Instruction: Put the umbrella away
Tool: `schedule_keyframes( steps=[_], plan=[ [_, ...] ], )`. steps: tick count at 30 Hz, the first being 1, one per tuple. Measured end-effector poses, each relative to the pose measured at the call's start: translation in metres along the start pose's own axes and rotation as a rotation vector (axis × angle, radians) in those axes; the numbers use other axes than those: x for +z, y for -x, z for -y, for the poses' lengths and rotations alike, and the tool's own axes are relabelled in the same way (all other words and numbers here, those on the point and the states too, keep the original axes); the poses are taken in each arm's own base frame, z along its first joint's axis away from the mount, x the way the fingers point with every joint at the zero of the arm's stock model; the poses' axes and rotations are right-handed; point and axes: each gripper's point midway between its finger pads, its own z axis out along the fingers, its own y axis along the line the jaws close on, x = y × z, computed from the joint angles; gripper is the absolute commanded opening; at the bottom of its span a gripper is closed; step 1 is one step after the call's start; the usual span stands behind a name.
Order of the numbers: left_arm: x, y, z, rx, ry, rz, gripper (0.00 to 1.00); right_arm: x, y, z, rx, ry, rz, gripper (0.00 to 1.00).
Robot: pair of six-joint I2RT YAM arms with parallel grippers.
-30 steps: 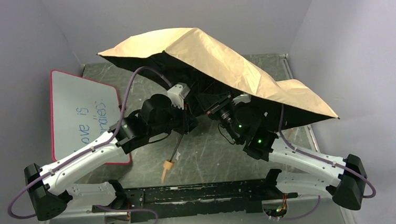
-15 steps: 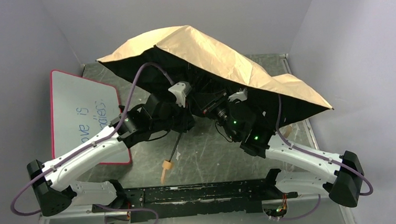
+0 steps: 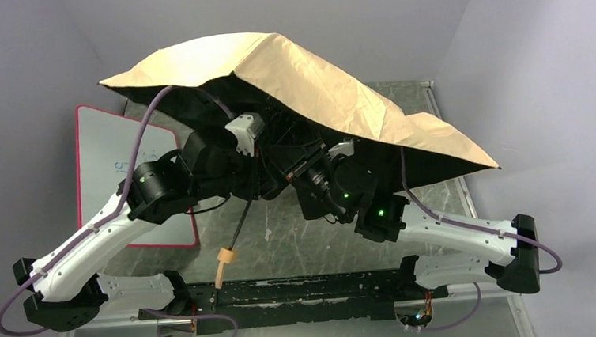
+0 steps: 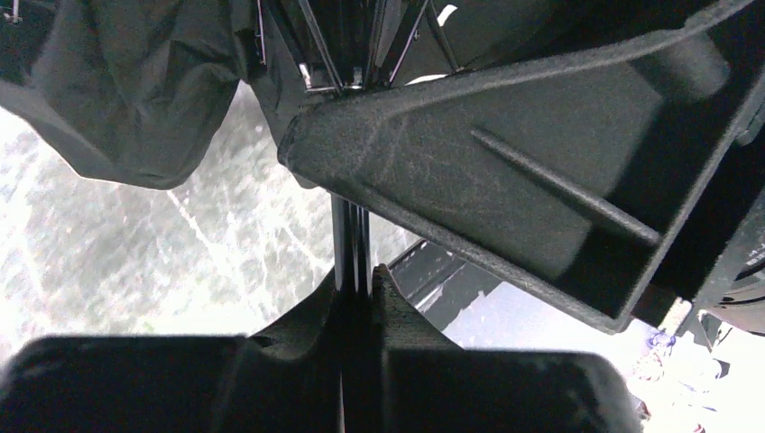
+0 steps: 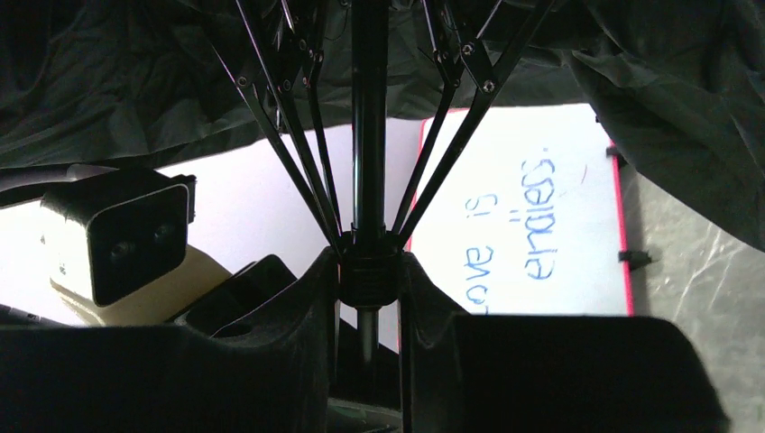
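Jaws first: my left gripper is pinched almost fully together, its fingers clamped on the thin black shaft of the umbrella. My right gripper stands a touch wider, closed round the black runner, the collar where the ribs fan out from the shaft. On each side the metal sits squarely between the pads.

From above: the umbrella is open and up over the table, tilted. Its tan canopy spreads across both my wrists, high at the rear left and sloping down toward the right edge, with black lining underneath. The shaft slants out from under the canopy toward my bases. The tan handle knob is at its low end, near the front rail, between my two arms. Whether it touches the table, I cannot tell. My grippers sit close together under the canopy, the left one lower on the shaft, the right one up at the runner.

A red-bordered whiteboard lies on the table at the left, partly under my left arm. It has blue handwriting on it.
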Motion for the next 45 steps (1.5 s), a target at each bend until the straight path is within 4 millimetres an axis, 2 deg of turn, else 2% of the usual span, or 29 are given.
schedule_keyframes(
  steps=[4, 7, 11, 14, 16, 19, 24, 27, 29, 32, 36, 45],
  plan=[
    [-0.008, -0.011, -0.009, -0.017, 0.048, -0.049, 0.05, 0.001, -0.014, 0.006, 0.056, -0.042, -0.021, 0.0],
    [-0.001, -0.024, -0.018, -0.017, 0.087, -0.088, 0.05, 0.001, -0.02, 0.025, 0.075, -0.092, -0.022, 0.0],
    [0.029, -0.057, -0.037, -0.012, 0.129, -0.145, 0.05, -0.003, -0.026, 0.071, 0.031, -0.188, -0.005, 0.0],
    [0.056, -0.085, -0.052, -0.007, 0.157, -0.187, 0.05, -0.01, -0.029, 0.116, -0.007, -0.273, -0.002, 0.0],
    [0.073, -0.099, -0.058, -0.003, 0.164, -0.203, 0.05, -0.014, -0.028, 0.141, -0.015, -0.318, -0.005, 0.0],
    [0.096, -0.109, -0.063, -0.002, 0.169, -0.204, 0.06, -0.014, -0.022, 0.168, -0.004, -0.363, -0.01, 0.0],
    [0.124, -0.113, -0.068, 0.003, 0.182, -0.181, 0.34, -0.01, -0.009, 0.2, 0.024, -0.4, -0.007, 0.0],
    [0.132, -0.11, -0.068, 0.009, 0.177, -0.161, 0.46, -0.014, -0.001, 0.236, -0.014, -0.483, 0.009, 0.0],
    [0.134, -0.108, -0.066, 0.007, 0.169, -0.147, 0.49, -0.019, 0.002, 0.256, -0.038, -0.531, 0.015, 0.0],
    [0.137, -0.115, -0.071, 0.007, 0.173, -0.153, 0.52, -0.023, 0.006, 0.268, -0.057, -0.558, 0.019, 0.0],
    [0.136, -0.14, -0.084, 0.004, 0.195, -0.201, 0.54, -0.022, 0.01, 0.27, -0.056, -0.553, 0.024, 0.0],
    [0.125, -0.17, -0.088, -0.041, 0.149, -0.255, 0.51, -0.022, 0.011, 0.273, -0.065, -0.538, 0.011, 0.0]
  ],
)
